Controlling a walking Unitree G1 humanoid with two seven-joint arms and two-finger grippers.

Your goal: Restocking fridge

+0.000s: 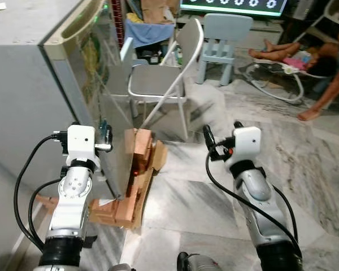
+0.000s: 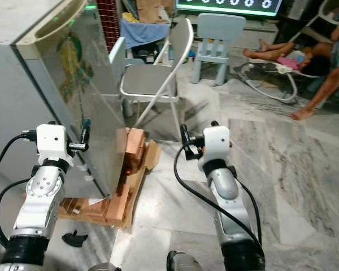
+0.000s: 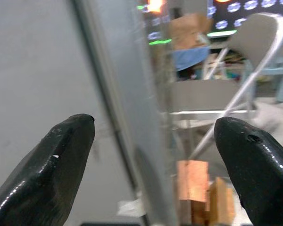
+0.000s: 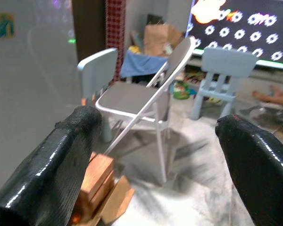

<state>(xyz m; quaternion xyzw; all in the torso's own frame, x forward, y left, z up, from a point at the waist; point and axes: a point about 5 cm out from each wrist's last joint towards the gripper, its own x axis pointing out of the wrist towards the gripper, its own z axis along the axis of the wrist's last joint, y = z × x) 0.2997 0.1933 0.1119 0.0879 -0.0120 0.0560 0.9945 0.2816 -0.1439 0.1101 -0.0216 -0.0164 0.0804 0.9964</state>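
Fridge [image 1: 28, 84] stands at the robot's left, door shut as far as can be told, its glossy front face running away from the robot with the vertical door edge [image 3: 127, 117] as the long axis. The left gripper [image 3: 153, 165] is the nearer one by far: it is raised right at that edge, fingers spread wide and holding nothing, and in the left wrist view the edge sits between the two black fingertips [image 3: 68, 141]; contact can't be confirmed. The right gripper [image 4: 160, 155] hangs out over the marble floor [image 1: 243, 186], well apart from the fridge, also wide open and empty, pointing toward the folding chair [image 1: 164, 79]. My read: the next move is the left arm hooking the door edge and swinging it open toward the right. In the way: a stack of wooden blocks [image 1: 138, 169] on the floor touching or just beside the fridge's lower front corner, and the folding chair near the far end of the door's swing. Further back are a small blue chair [image 1: 223, 39] and a person [image 1: 305, 62] on the floor, well apart. No stock items visible to load.
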